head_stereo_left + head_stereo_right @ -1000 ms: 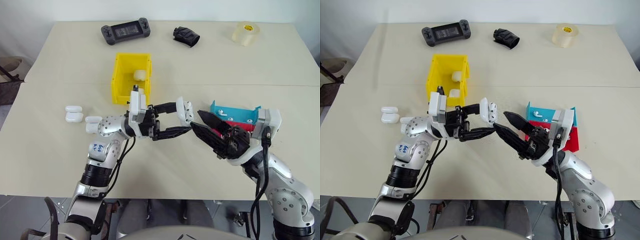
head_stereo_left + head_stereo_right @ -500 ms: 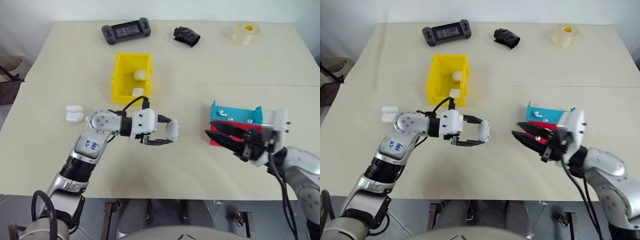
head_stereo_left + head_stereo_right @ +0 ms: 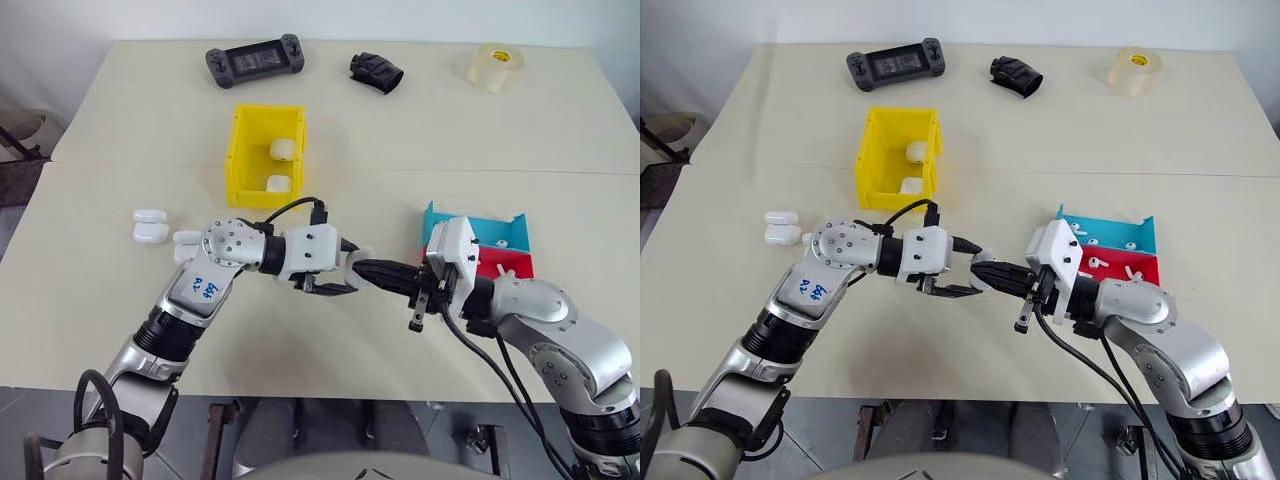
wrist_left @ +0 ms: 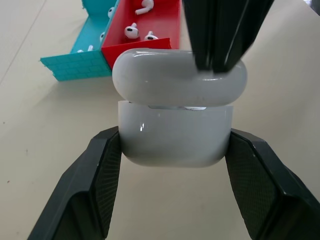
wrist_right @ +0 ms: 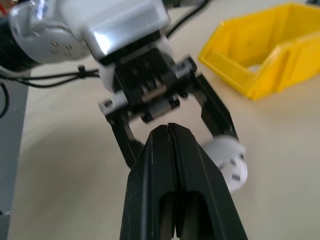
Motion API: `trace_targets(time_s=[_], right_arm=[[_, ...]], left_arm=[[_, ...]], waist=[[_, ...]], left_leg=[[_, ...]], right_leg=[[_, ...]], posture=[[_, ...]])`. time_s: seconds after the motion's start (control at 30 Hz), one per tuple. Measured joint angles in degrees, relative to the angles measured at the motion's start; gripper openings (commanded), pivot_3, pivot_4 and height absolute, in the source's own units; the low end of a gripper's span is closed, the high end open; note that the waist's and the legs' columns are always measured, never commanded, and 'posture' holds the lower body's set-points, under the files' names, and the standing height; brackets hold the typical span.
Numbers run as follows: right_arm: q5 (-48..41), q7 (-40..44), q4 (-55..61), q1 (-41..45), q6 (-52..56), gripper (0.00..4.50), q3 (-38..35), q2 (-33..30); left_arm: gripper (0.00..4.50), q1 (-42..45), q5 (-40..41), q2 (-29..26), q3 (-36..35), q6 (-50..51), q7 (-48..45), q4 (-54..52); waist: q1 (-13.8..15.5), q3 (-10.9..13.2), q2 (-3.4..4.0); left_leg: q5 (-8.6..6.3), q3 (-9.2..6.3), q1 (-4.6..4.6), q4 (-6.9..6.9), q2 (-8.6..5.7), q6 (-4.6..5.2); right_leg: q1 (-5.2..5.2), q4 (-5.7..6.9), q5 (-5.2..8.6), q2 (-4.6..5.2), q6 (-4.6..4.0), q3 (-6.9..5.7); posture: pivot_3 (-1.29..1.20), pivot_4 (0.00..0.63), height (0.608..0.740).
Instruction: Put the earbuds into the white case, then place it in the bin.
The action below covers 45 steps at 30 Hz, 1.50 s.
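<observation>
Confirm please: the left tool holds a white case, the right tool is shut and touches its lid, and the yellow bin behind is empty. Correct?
Not quite. The yellow bin is not empty: the left eye view shows two white cases inside it. The rest stands: the left tool holds a white case, and the shut right tool touches its lid.

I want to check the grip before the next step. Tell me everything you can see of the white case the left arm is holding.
The white case is a small, glossy, rounded plastic shell with a hinged lid, which sits almost shut with a thin gap at the seam. The left end effector clamps its lower body between two black fingers, holding it above the table. The shut right end effector presses its tips on the lid.
</observation>
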State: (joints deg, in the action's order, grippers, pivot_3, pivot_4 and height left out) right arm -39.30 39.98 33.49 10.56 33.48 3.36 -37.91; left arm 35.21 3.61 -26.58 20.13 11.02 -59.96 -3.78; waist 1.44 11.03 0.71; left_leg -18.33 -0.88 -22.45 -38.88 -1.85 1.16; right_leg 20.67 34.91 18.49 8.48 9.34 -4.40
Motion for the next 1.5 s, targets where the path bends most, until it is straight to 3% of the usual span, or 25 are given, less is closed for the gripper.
trace_targets(time_s=[0.47, 0.73, 0.93, 1.2, 1.37, 1.5], right_arm=[[-1.50, 9.31, -6.50, -10.66, -10.07, 0.03, -15.00, 0.06], [-2.02, 7.72, -3.14, -15.86, -12.26, 2.58, -18.96, 2.02], [0.02, 5.04, -2.49, -17.20, -14.07, 4.47, -20.26, 3.08], [0.33, 2.46, -0.49, -17.31, -14.65, 4.47, -22.40, 3.06], [0.21, 1.14, 1.52, -18.54, -14.63, 4.50, -22.65, 3.08], [0.09, 0.56, 1.96, -18.81, -14.62, 4.50, -22.65, 3.08]], left_arm=[[2.77, -7.43, 11.21, 1.54, -12.87, 0.60, 4.25, -4.54], [2.77, -10.27, 11.04, 3.92, -23.87, 2.72, 21.62, -4.87], [2.77, -3.48, 6.22, 4.58, -25.11, 1.57, 30.82, 1.10], [2.77, 10.82, -2.02, 5.86, -21.92, -5.72, 37.89, 29.40], [4.33, 14.31, -1.87, 7.91, -21.59, -10.82, 37.18, 38.61], [4.46, 12.82, -0.62, 7.45, -21.54, -13.48, 33.37, 34.64]], waist=[[-0.08, 0.01, -0.03], [0.10, 0.01, -0.04], [0.31, 0.00, -0.07], [0.25, 0.02, -0.18], [0.14, 0.10, -0.33], [0.01, 0.12, -0.37]], left_leg=[[0.00, 0.03, 0.06, 0.00, 0.21, 0.00], [0.00, 0.01, 0.07, -0.02, 0.20, 0.00], [0.00, 0.02, 0.09, -0.02, -0.11, 0.00], [0.01, 0.05, 0.07, 0.02, -0.15, -0.02], [0.01, 0.05, 0.04, 0.14, -0.16, 0.00], [0.02, 0.09, 0.05, 0.10, -0.12, -0.02]], right_leg=[[-0.04, 0.04, 0.00, 0.00, 0.00, 0.01], [-0.06, 0.06, -0.01, 0.02, 0.01, 0.02], [-0.06, 0.07, -0.02, 0.03, 0.04, 0.02], [0.00, 0.09, -0.02, 0.02, 0.05, 0.01], [0.08, 0.10, -0.03, 0.04, 0.06, -0.03], [0.07, 0.12, -0.03, 0.03, 0.06, -0.02]], posture=[[0.00, 0.150, 0.740], [0.00, 0.150, 0.740], [0.00, 0.150, 0.740], [0.00, 0.150, 0.740], [0.00, 0.150, 0.740], [0.00, 0.150, 0.740]])
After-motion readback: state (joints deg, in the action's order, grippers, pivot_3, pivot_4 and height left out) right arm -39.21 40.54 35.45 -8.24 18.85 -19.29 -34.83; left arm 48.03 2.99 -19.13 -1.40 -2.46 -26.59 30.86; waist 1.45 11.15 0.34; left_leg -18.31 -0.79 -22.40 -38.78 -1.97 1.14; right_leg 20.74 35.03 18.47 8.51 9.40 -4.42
